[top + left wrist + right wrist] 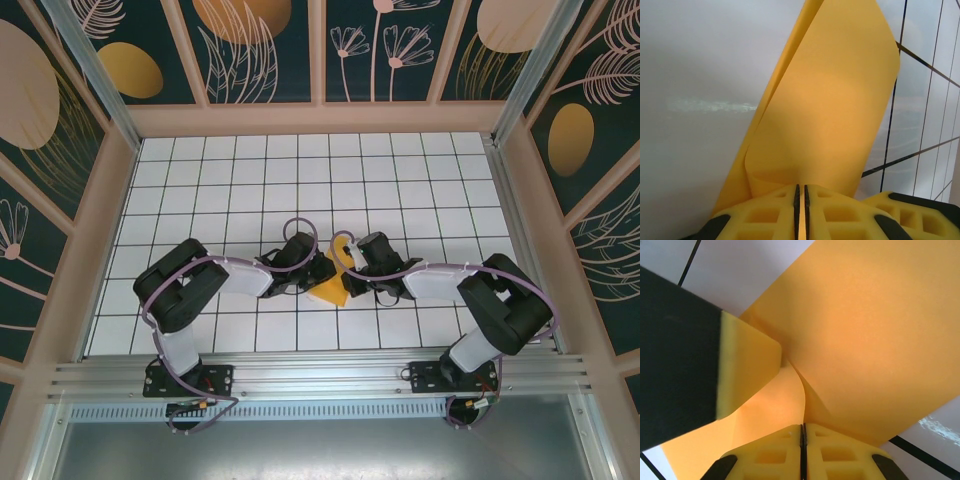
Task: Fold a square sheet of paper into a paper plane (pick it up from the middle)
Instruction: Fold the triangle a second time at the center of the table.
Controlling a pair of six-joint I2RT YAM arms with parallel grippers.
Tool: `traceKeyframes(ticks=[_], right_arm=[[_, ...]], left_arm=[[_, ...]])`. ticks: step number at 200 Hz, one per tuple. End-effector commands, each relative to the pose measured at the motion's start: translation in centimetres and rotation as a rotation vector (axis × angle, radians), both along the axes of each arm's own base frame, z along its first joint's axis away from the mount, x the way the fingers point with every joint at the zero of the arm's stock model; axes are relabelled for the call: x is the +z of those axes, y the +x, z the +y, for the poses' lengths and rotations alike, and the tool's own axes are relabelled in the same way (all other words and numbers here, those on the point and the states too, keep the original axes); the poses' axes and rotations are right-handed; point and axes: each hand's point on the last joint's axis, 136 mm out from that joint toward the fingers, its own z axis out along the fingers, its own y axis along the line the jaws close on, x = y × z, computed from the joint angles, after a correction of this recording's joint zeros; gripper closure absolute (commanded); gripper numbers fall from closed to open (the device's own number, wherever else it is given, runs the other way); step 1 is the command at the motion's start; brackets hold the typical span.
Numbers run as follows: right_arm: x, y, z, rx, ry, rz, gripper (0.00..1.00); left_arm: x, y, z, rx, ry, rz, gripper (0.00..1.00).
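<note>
Wrist cams: left gripper (801, 189), right gripper (802, 427) each clamped on square sheet of paper (825, 125); overhead shows it bunched between them.

White tabletop (400, 180) here, ruled by thin dark lines into square tiles, stretching well past the left fingers (770, 215) and the right fingers (775, 450) on every side. Ahead of the left fingers and off to their left, a soft streak of glare (710, 106) lies on the white surface; to their right, dark grid lines (910, 156) cross. Another bright patch (940, 426) sits right of the right fingers, just beside a dark line. Far beyond both pairs stands the back wall (390, 50): dark teal panels, pale line-drawn flowers, orange ovals (130, 70), all framed in pale wood (320, 118). The side wall (600, 200) matches. Behind the fingers, at the near edge, an aluminium rail (320, 375).
</note>
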Motion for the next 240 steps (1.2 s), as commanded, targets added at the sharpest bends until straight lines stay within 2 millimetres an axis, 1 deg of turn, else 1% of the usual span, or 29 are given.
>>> traceKeyframes(ticks=[1, 17, 30, 64, 86, 99, 133, 169, 198, 207, 220, 240], right_arm=[[-2.1, -0.8, -1.2, -0.023, -0.063, 0.067, 0.88], [-2.1, -0.8, -1.2, -0.023, -0.063, 0.068, 0.88], [-2.0, -0.8, -1.2, -0.022, -0.062, 0.066, 0.88], [-2.1, -0.8, -1.2, -0.022, -0.062, 0.067, 0.88], [-2.0, -0.8, -1.2, -0.021, -0.061, 0.067, 0.88], [-2.0, -0.8, -1.2, -0.022, -0.061, 0.067, 0.88], [-2.1, -0.8, -1.3, -0.023, -0.064, 0.067, 0.88], [-2.1, -0.8, -1.3, -0.024, -0.063, 0.068, 0.88], [-2.1, -0.8, -1.3, -0.024, -0.063, 0.069, 0.88], [-2.0, -0.8, -1.2, -0.025, -0.063, 0.067, 0.88], [-2.2, -0.8, -1.3, -0.023, -0.066, 0.071, 0.88], [-2.1, -0.8, -1.2, -0.024, -0.064, 0.069, 0.88]], left_arm=[[-2.5, -0.8, 1.6, 0.013, 0.082, 0.045, 0.86], [-2.3, -0.7, 2.0, 0.023, 0.096, 0.039, 0.86], [-1.4, -0.4, 2.0, 0.023, 0.092, 0.02, 0.86], [2.0, 0.9, 0.5, 0.002, 0.045, -0.053, 0.83], [2.9, 1.7, 0.1, -0.003, 0.031, -0.079, 0.82], [2.8, 1.9, -0.1, -0.009, 0.025, -0.076, 0.82], [1.2, 1.6, 0.1, -0.012, 0.043, -0.042, 0.82], [-1.7, 0.6, 1.9, 0.015, 0.115, 0.013, 0.83], [-3.2, 0.0, 2.5, 0.018, 0.146, 0.045, 0.83], [-3.3, -0.1, 2.6, 0.016, 0.149, 0.048, 0.83], [-2.9, -0.1, 2.4, 0.012, 0.139, 0.042, 0.83], [-0.8, 0.3, 1.7, -0.003, 0.096, 0.007, 0.82]])
